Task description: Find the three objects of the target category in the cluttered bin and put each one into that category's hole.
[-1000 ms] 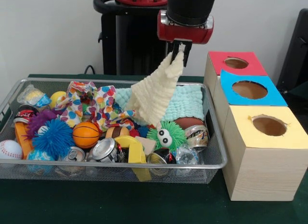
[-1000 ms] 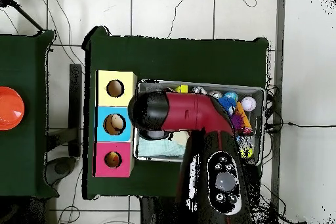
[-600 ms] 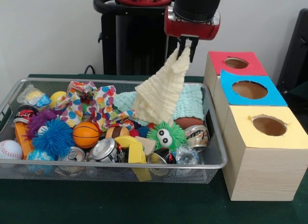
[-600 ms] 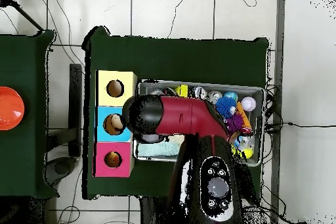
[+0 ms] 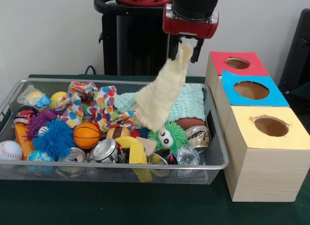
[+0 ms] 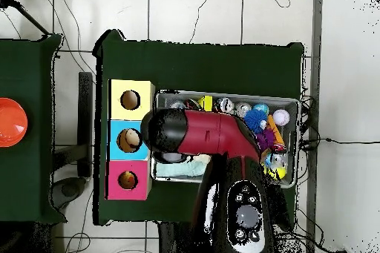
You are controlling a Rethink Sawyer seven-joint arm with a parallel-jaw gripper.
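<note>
From the front, the gripper [image 5: 183,47] hangs above the right half of the wire basket [image 5: 220,159], its two dark fingers opened apart, letting go of the top corner of a pale yellow knitted cloth [image 5: 162,92]. The cloth is still stretched out below the gripper, its lower end reaching down to about the level of the green fuzzy toy with googly eyes [image 5: 170,136]. Behind it a mint green knitted cloth [image 5: 193,103] lies along the basket's back right, and a colourful dotted cloth [image 5: 94,105] is bunched toward the back left. An orange mini basketball [image 5: 86,135], a blue spiky ball [image 5: 53,138], a baseball [image 5: 9,150] and crushed cans [image 5: 105,151] crowd the front. Right of the basket stand three boxes with round holes: red-topped box [image 5: 237,63], blue-topped box [image 5: 251,90] and yellow-topped box [image 5: 269,127].

From overhead, the red arm [image 6: 215,133] covers most of the basket [image 6: 291,102]; the gripper itself is hidden beneath it. The three boxes line the green table [image 6: 200,64] beside the basket's end.
</note>
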